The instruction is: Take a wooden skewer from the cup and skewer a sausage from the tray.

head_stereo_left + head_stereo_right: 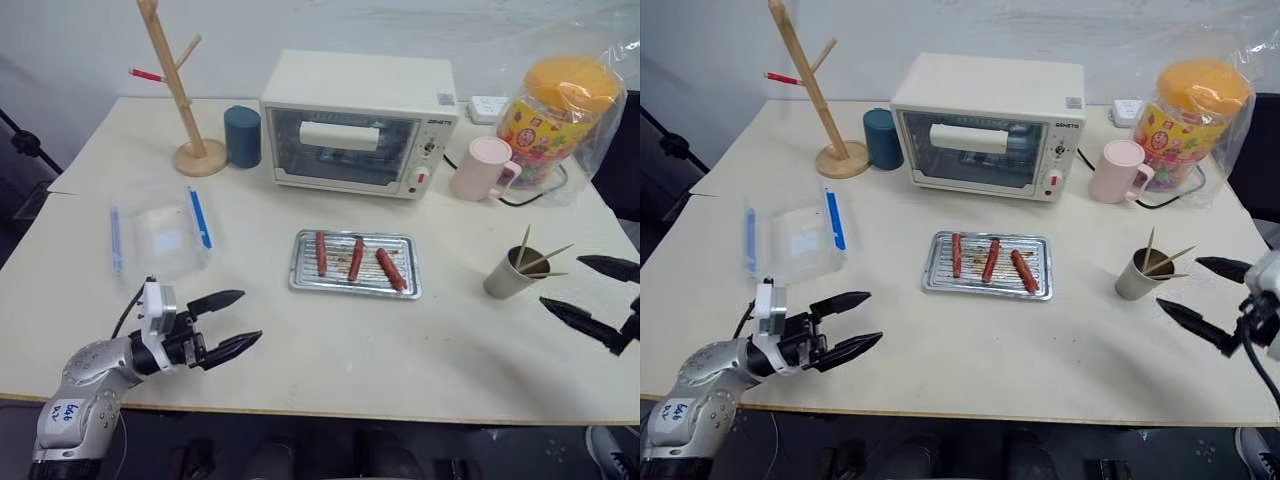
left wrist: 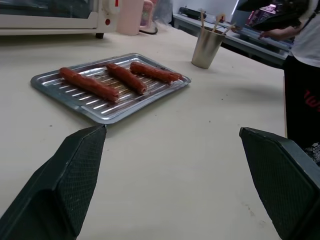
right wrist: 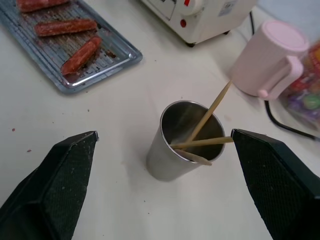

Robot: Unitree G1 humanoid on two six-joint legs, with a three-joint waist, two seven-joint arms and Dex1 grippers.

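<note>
Now both robot arms hover low over a pale counter (image 1: pixel 300 330), one at each side. At the near left corner, the left gripper (image 1: pixel 232 324) reaches level across the surface toward the middle, its two black jaws spread wide and holding nothing. At the right edge, the right gripper (image 1: pixel 595 290) points in toward the counter's middle and slightly downward, its jaws also spread wide and empty, just beside the cup (image 1: pixel 510 273); the right wrist view looks down on that cup between the two jaws.

The cup (image 3: pixel 182 142) stands upright near the right side of the counter, with a few thin sticks leaning inside it. One wooden skewer (image 3: pixel 210 112) slants up over the rim toward a pink mug (image 1: pixel 482 168).

A silvery tray (image 1: pixel 355 289) lies flat in the middle of the counter, between the two grippers. Three sausages rest on its ridged bottom, side by side and apart. The sausage (image 1: pixel 391 269) nearest the cup lies tilted.

Behind the tray stands a small white toaster oven (image 1: pixel 358 125). A clear plastic box (image 1: pixel 160 232) with blue clips sits ahead of the left gripper
</note>
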